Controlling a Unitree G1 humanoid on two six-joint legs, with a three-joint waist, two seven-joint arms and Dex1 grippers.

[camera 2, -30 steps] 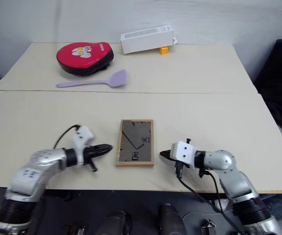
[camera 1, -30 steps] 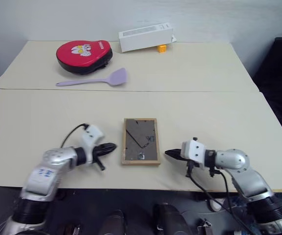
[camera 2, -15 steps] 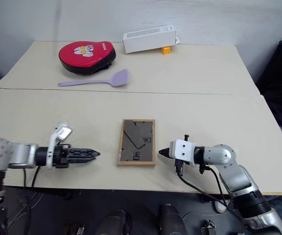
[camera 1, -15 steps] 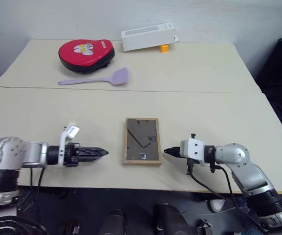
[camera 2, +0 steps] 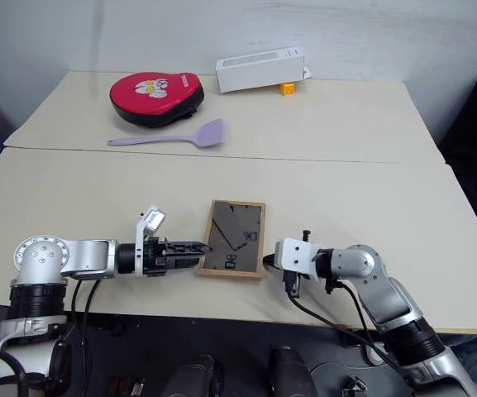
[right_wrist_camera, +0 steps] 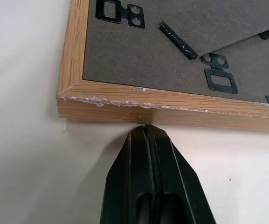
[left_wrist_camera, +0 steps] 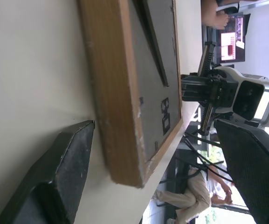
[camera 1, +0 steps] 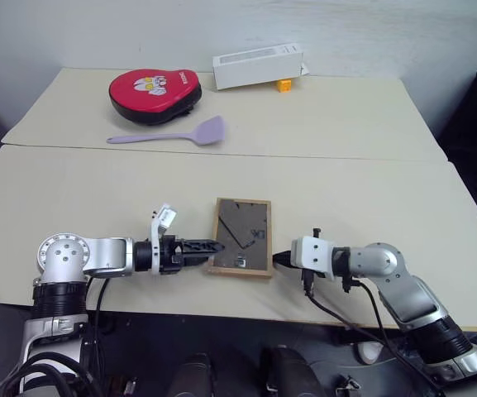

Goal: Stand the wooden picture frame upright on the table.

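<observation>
Lying low along the lower left of the head views, the left gripper (camera 1: 211,246) has its two black fingers spread wide at the near left corner of the wooden picture frame (camera 1: 241,246); in its wrist view one finger (left_wrist_camera: 59,177) rests against the table (camera 1: 345,194) just beside the frame's wooden edge and the other finger (left_wrist_camera: 260,168) stands on the far side of that corner, neither seen pressing the wood. Opposite it, at lower centre right, the right gripper (camera 1: 279,257) has its fingers pressed together into a single point, and its wrist view shows that point (right_wrist_camera: 146,128) touching the frame's light-wood side, holding nothing. Between the two grippers the frame lies flat, back panel up, with the dark grey-brown board, its folded stand and small black metal hangers showing. Any mark on the back panel is too small to read. Toward the upper left, past the seam across the table, a red and black pad (camera 1: 155,88) carries a white cartoon print and some small white lettering that cannot be read. A lilac spatula (camera 1: 172,135) lies just in front of it. At upper centre a long white box (camera 1: 258,66) has a faint grey printed strip, illegible, with a small yellow block (camera 1: 284,84) beside it.
</observation>
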